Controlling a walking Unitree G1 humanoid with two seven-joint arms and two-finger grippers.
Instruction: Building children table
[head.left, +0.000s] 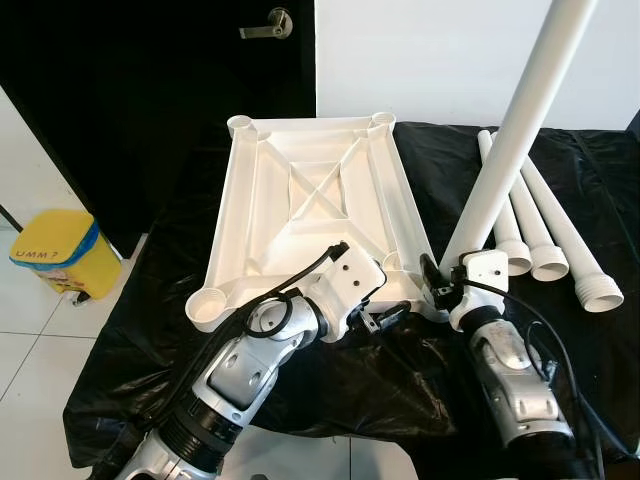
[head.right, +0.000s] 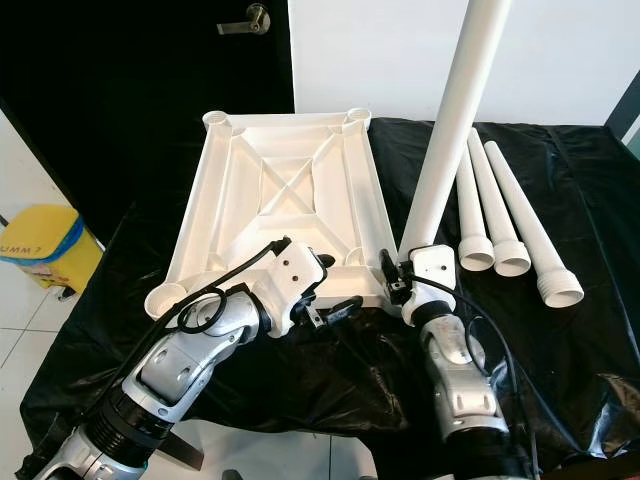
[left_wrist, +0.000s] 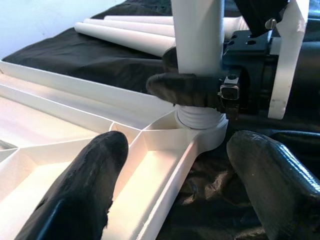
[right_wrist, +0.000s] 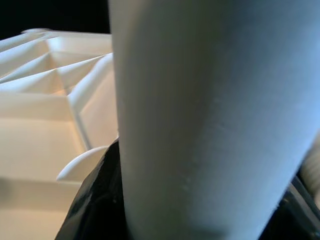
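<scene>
Upturned tabletop (head.left: 312, 185) flat on black-draped desk (head.left: 400, 380), ribs up, socket at each corner. Near-right corner socket (left_wrist: 202, 132) taking the first leg (head.left: 515, 130).

Right pincer (head.left: 445, 283) clamped round leg just above threaded end; black fingers (left_wrist: 185, 87) wrapped on the tube in left wrist view. Leg's long axis near vertical, so about square to the tabletop. Threads (left_wrist: 197, 116) visible above socket rim: seated at the mouth, judged not yet wound home.

Left pincer (head.left: 385, 318) spread, holding nothing, hovering low just inside the same corner, fingers (left_wrist: 85, 185) straddling the tabletop's edge rib and pointing at socket. Touching the tabletop or not: cannot tell.

Three spare legs (head.left: 545, 225) lying side by side on desk to robot's right, wide ends toward robot, well apart from the tabletop. Other three sockets bare.

Key relation: leg axis vs socket axis. Needs to stay about vertical over socket during any twist, else cross-threading likely. Right arm owns the leg; left nearer the tabletop, best placed to pin that corner against spin.

Yellow bin (head.left: 55, 250) on floor far left, dark door (head.left: 150, 90) behind. Irrelevant.

Progress estimate: early, first of four legs in hand.
</scene>
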